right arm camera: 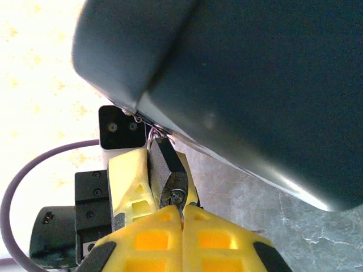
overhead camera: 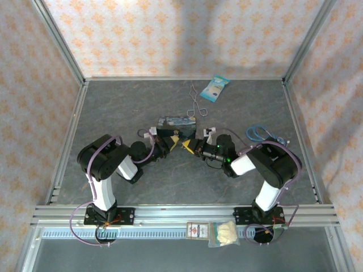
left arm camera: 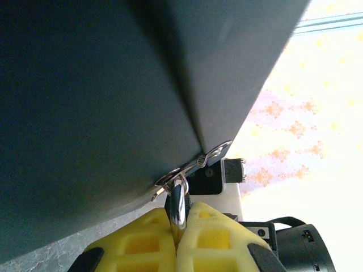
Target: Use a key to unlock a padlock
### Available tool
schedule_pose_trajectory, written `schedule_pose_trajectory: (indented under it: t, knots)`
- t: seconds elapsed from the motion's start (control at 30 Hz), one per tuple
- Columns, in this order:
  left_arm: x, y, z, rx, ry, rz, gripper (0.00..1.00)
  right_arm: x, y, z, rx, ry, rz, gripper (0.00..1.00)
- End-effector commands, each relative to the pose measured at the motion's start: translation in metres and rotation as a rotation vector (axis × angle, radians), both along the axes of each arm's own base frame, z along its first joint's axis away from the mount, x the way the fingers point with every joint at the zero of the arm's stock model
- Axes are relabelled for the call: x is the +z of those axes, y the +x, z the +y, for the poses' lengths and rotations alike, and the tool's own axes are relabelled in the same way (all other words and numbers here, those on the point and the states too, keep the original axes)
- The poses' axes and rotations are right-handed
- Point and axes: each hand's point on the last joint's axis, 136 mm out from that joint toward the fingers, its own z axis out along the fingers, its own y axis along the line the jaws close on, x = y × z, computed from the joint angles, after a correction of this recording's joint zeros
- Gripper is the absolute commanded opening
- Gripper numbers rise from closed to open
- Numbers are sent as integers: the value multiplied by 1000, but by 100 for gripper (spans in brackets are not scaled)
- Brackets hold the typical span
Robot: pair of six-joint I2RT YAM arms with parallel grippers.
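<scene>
The padlock (right arm camera: 172, 173) is a small dark body hanging from the clasp of the blue tin (overhead camera: 176, 121). Its silvery shackle (left arm camera: 178, 198) passes through the tin's wire ring. My left gripper (left arm camera: 177, 229) is shut on the padlock, its yellow fingers (right arm camera: 127, 175) pinching both sides. My right gripper (right arm camera: 182, 220) is shut on the key (right arm camera: 181, 205), a thin metal blade whose tip sits at the keyhole on the padlock's underside. In the top view both grippers, left (overhead camera: 174, 140) and right (overhead camera: 188, 146), meet tip to tip just in front of the tin.
The tin's dark front side looms right behind both grippers. Long wire tongs (overhead camera: 195, 102) and a blue-white packet (overhead camera: 215, 89) lie behind the tin. A blue looped object (overhead camera: 258, 133) lies at the right. Small packets (overhead camera: 212, 232) rest on the front rail.
</scene>
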Motion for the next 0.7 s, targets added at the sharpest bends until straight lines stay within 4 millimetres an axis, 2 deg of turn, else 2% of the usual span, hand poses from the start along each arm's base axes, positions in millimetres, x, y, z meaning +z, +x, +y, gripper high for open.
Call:
schedule_pose_trajectory:
  t: [0.0, 0.17, 0.33, 0.37, 0.57, 0.67]
  knots:
    - [76, -17, -7, -64, -118, -314, 0, 28, -1, 6, 17, 119, -6, 0]
    - [82, -31, -9, -107, -42, -438, 0, 44, -4, 12, 50, 340, 265, 0]
    - [82, -39, -6, -106, 14, -509, 0, 66, -5, 3, 51, 620, 493, 0]
    - [82, -40, -6, -108, 20, -520, 0, 65, -5, 5, 57, 645, 555, 0]
    - [80, -42, -5, -106, 53, -556, 0, 94, 0, 15, 126, 719, 594, 0]
    - [79, -42, -4, -97, 71, -573, 0, 91, 3, 18, 130, 726, 632, 0]
